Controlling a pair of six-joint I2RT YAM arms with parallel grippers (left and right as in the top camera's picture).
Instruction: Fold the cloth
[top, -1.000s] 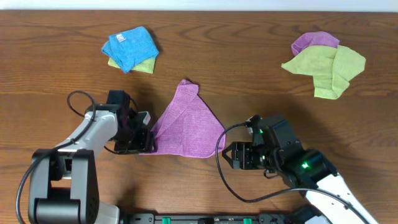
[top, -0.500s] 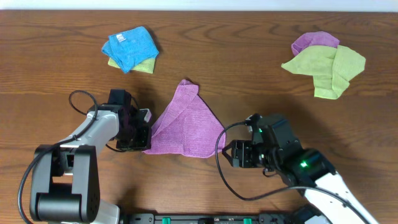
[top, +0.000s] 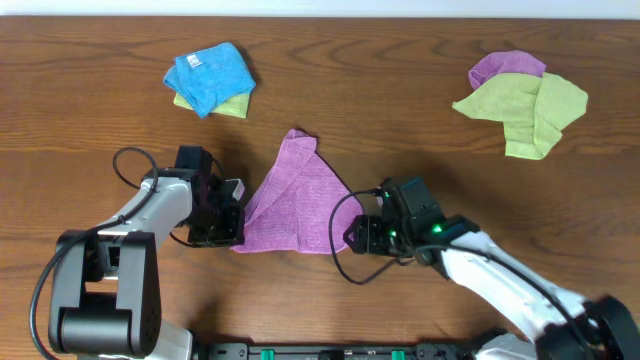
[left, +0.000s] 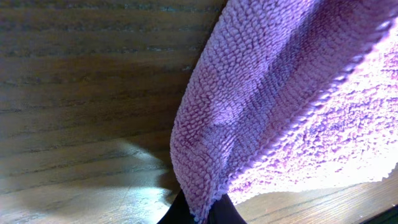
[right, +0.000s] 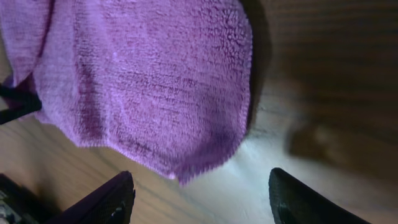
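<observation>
Brown wood-grain surface (top: 400, 150) spanned the view. At its near middle lay the cloth (top: 300, 195): lilac terry with a looped pile, gathered into a rough triangle with its apex pointing away. Far left sat a smaller folded blue cloth (top: 208, 72). The left claw (top: 234, 228) was clamped on the lilac cloth's lower-left corner. The right claw (top: 357, 238) stood wide, just beside the lower-right corner, gripping nothing.

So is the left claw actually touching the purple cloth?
Touching. The left wrist view shows a folded edge of the purple cloth pinched inside the left claw, which is shut on it at the picture's bottom.
</observation>
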